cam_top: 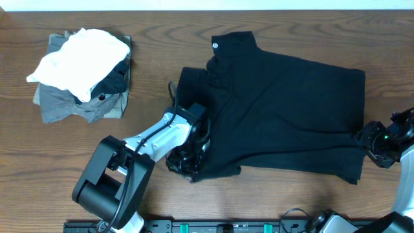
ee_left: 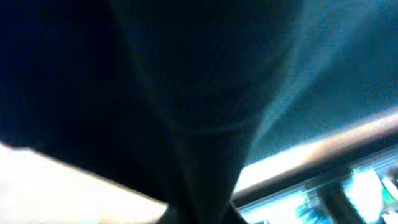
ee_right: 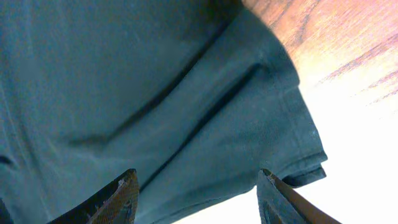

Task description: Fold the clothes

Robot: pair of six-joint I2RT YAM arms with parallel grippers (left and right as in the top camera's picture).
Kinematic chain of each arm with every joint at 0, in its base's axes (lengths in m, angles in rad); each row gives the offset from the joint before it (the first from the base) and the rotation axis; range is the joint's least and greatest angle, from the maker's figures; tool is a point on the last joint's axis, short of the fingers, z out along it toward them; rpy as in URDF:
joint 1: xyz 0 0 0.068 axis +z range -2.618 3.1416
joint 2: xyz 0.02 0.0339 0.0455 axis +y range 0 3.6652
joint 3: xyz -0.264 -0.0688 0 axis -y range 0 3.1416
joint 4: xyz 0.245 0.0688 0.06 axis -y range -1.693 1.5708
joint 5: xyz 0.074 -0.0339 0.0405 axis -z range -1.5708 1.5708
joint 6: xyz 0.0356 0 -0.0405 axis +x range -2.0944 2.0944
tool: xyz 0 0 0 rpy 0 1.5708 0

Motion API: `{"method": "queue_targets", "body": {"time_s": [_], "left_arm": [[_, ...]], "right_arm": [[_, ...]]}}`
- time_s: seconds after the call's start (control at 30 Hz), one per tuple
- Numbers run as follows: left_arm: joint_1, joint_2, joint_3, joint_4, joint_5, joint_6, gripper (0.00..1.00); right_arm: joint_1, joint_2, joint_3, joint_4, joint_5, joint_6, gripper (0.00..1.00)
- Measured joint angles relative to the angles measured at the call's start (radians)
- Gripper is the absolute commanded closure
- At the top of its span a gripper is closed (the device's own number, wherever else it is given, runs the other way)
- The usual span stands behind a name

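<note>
The left tool (cam_top: 187, 160) sits at the near left edge of the black shirt (cam_top: 284, 110). Its jaws are closed, by all appearances on a pinch of that edge: its own camera is filled with dark cloth pressed close, and the fingers themselves are hidden. A hold there makes sense for folding, since lifting that side would carry it over the body of the garment.

The shirt lies spread over the middle and right of the tabletop (cam_top: 58, 168), mostly flat. One sleeve points to the far side, where the small white round logo (cam_top: 215, 45) shows. The left part is rumpled near the arm.

The right tool (cam_top: 370, 137) rests at the shirt's right edge with its fingers (ee_right: 121, 196) standing apart. Cloth lies between and beyond them, and nothing is pinched. It looks placed to take that side's hem or to pin it.

No box, basket or tray is in view. At the far left a white garment (cam_top: 81, 58) is heaped on a grey garment (cam_top: 65, 103), well apart from the shirt.
</note>
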Motion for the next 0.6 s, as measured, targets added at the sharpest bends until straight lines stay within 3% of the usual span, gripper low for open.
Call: {"method": "queue_targets", "body": {"time_s": [0.07, 0.17, 0.33, 0.5, 0.53, 0.6], "left_arm": [[0.000, -0.001, 0.025, -0.109, 0.037, 0.028, 0.94], [0.002, -0.010, 0.058, -0.137, 0.046, 0.051, 0.94], [0.040, -0.021, 0.123, -0.019, -0.004, 0.069, 0.94], [0.111, -0.023, 0.132, 0.149, -0.152, 0.071, 0.93], [0.122, -0.023, 0.132, 0.176, -0.180, 0.071, 0.88], [0.143, -0.023, 0.132, 0.217, -0.227, 0.071, 0.63]], "right_arm": [[0.000, 0.000, 0.000, 0.003, -0.003, -0.001, 0.41], [0.000, 0.000, 0.000, 0.014, -0.006, -0.001, 0.40], [0.000, 0.000, 0.000, 0.018, -0.010, -0.001, 0.40], [0.000, 0.000, 0.000, 0.018, -0.010, -0.001, 0.40], [0.000, 0.000, 0.000, 0.018, -0.010, -0.001, 0.40], [0.000, 0.000, 0.000, 0.018, -0.010, -0.001, 0.40]]}}
